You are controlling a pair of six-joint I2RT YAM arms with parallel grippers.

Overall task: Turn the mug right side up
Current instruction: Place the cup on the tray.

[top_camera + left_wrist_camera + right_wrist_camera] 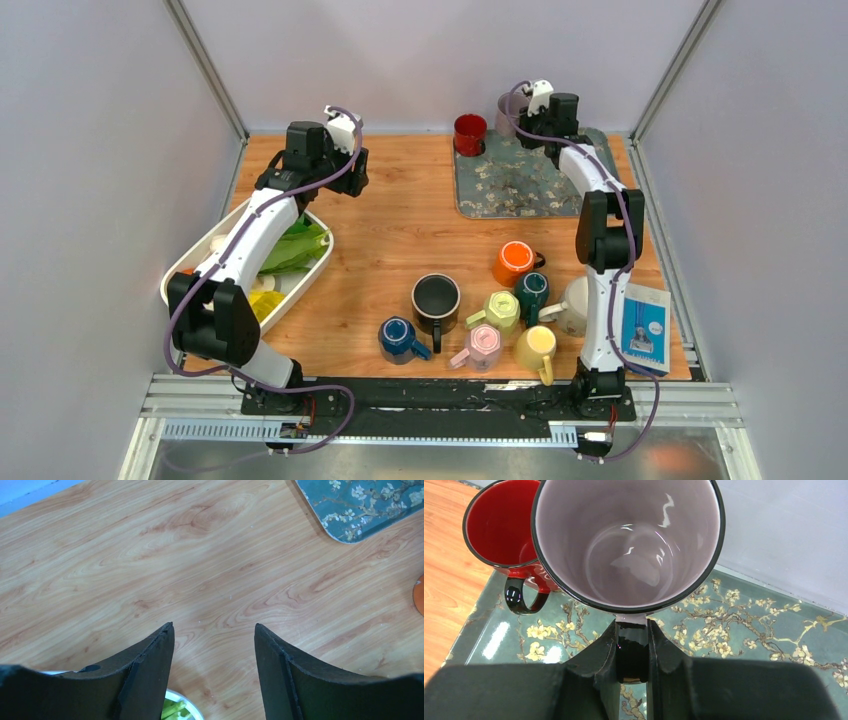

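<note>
Pale-lilac mug (629,545) with a black rim sits at the far edge of the floral mat (734,630), on the far right of the table (150,555). Its mouth faces the right wrist camera, and the full interior and base are visible. The right gripper (631,647) is pinched on the mug's black handle (631,655), one finger on each side of the loop. The views do not show whether the mug base rests on the mat or is raised off it.

A red mug (499,525) stands upright just left of the lilac mug, close to or touching it, with its black handle pointing to the near side.

The left gripper (214,627) hangs over bare wood on the far left of the table, its fingers spread apart with nothing between them. A white tray (320,262) holding green leaves lies below the left arm.

A group of mugs in several colours stands near the front edge, including a black mug (436,297) and an orange mug (514,262). A booklet (644,328) lies at the near right.
</note>
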